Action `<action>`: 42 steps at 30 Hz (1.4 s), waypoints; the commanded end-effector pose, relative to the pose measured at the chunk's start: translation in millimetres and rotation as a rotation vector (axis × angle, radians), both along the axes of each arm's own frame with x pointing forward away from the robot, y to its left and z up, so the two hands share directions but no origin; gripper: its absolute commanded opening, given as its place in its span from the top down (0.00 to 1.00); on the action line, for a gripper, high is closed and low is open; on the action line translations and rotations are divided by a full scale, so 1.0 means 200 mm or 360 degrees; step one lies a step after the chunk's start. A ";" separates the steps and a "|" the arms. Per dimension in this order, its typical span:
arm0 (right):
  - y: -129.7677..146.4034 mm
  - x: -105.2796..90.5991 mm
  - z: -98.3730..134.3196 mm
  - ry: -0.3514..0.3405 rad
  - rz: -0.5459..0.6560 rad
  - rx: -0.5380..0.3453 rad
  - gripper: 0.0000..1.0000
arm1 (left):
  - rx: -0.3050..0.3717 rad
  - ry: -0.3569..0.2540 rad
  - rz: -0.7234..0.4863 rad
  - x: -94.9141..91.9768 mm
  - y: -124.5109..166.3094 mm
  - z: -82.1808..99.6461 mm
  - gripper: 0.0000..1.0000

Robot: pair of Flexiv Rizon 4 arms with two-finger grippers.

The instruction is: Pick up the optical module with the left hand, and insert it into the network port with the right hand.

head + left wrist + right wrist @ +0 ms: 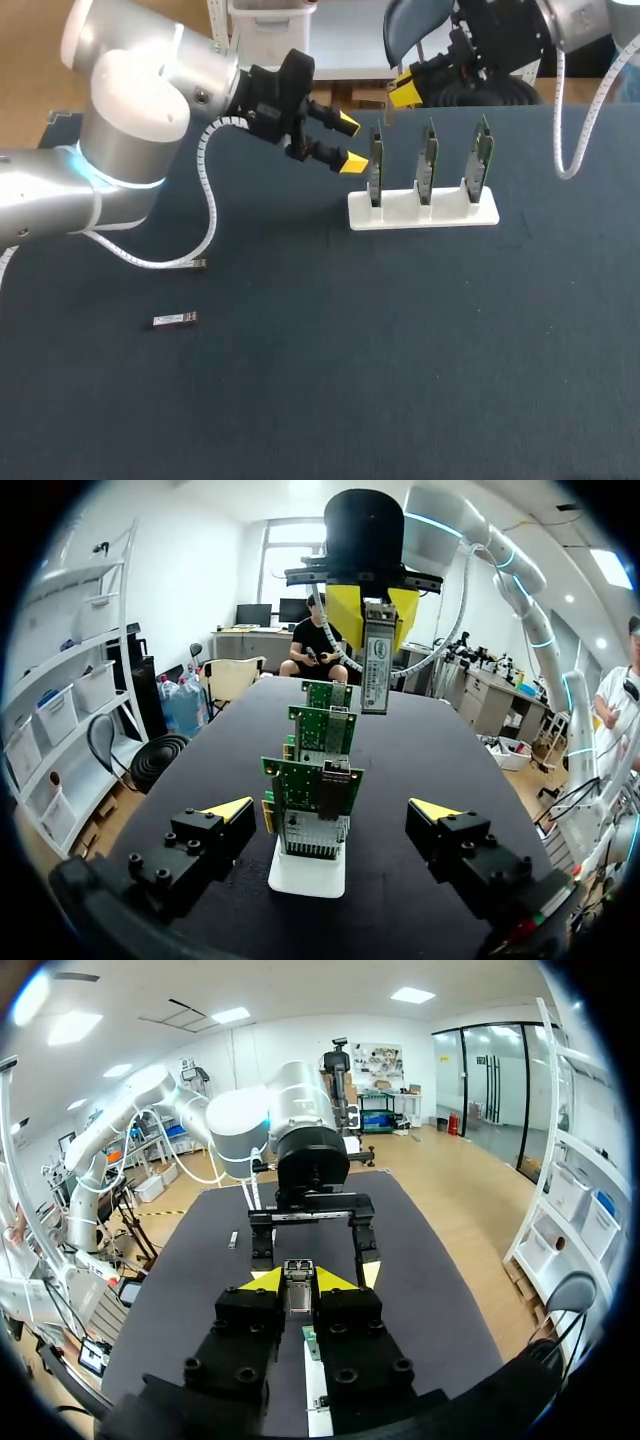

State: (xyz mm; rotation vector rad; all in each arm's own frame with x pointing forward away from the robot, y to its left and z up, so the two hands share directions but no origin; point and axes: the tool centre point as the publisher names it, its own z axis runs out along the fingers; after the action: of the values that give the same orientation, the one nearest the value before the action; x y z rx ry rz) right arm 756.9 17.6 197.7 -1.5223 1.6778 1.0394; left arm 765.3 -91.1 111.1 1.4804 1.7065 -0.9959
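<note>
A silver optical module [376, 665] hangs upright near the leftmost board, and my right gripper [375, 613] is shut on it. From the head view this gripper [405, 92] is behind the leftmost board, with the module [388, 113] pointing down. In the right wrist view the module [298, 1285] sits between the yellow tips. Three green network boards [428, 160] stand in a white holder [422, 210]. The nearest board's metal port [335, 790] faces my left gripper [333, 815], which stands open just short of the holder. A second module [175, 320] lies on the table at the left.
The dark table mat [400, 360] stretches wide in front of the holder. A white spiral cable [210, 215] trails from my left arm down to the mat. My left arm's big joint [135, 110] hangs over the table's back left.
</note>
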 end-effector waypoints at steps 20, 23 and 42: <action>0.02 0.01 0.00 -0.0022 0.0024 -0.0004 1.00 | 0.0018 0.0003 -0.0019 0.01 -0.01 -0.01 0.00; 0.03 0.01 0.00 -0.0031 0.0030 -0.0006 1.00 | 0.0026 0.0003 -0.0019 0.01 -0.01 -0.01 0.00; 0.06 0.02 -0.09 -0.0086 0.0070 -0.0128 1.00 | 0.0026 0.0003 -0.0019 0.01 -0.01 -0.01 0.00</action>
State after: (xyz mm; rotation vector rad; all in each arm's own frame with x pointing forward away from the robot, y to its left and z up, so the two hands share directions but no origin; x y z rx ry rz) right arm 760.9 25.9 181.5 -1.6299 1.6692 0.9616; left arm 766.3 -93.1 109.3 1.4988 1.7093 -0.9926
